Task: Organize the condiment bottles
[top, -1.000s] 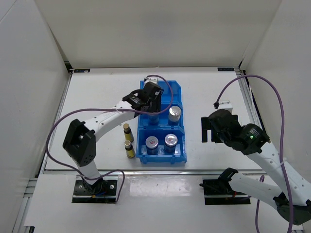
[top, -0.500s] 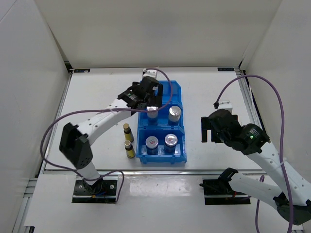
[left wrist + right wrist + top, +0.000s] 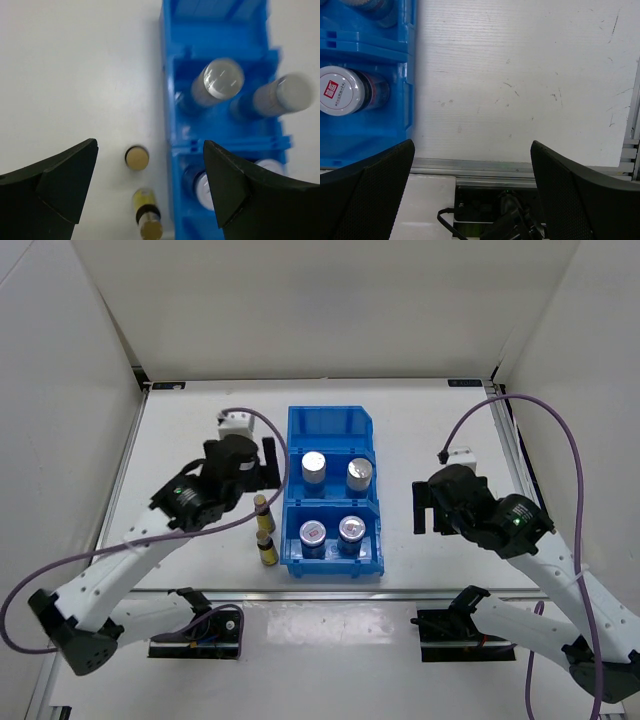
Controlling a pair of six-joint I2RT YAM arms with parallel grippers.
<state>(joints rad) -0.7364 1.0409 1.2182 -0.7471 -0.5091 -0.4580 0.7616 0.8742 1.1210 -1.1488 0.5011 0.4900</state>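
Pulled back since a second ago: left gripper [image 3: 268, 462], off the middle section of the blue bin [image 3: 330, 426] and now hanging over the white table [image 3: 200, 420] just left of the bin, fingers pointing toward its wall, jaws spread wide, nothing between them. Uncovered by that retreat, in the left of the middle section, a silver-lidded jar [image 3: 314, 466], with a second jar [image 3: 360, 473] beside it on the right. Two more in the front section, a front-left jar [image 3: 313, 535] and a front-right jar [image 3: 351, 530], side by side. All four upright, lids up. Outside the bin, on the table close to its left wall, both condiment bottles: far bottle [image 3: 263, 510] and near bottle [image 3: 267, 548], one behind the other, slightly apart from each other and not touching the bin, yellow-olive bodies under tan-gold caps. From the left wrist camera, both visible below, between the spread fingers. Left arm reaching from its base at the near left, forearm slanting up and to the right, wrist just beyond the far bottle. Unmoved meanwhile: right gripper [image 3: 424, 508], held above bare table to the right of the bin, toward the near edge, jaws likewise wide apart and gripping nothing; right arm folded, forearm rising from the lower right.
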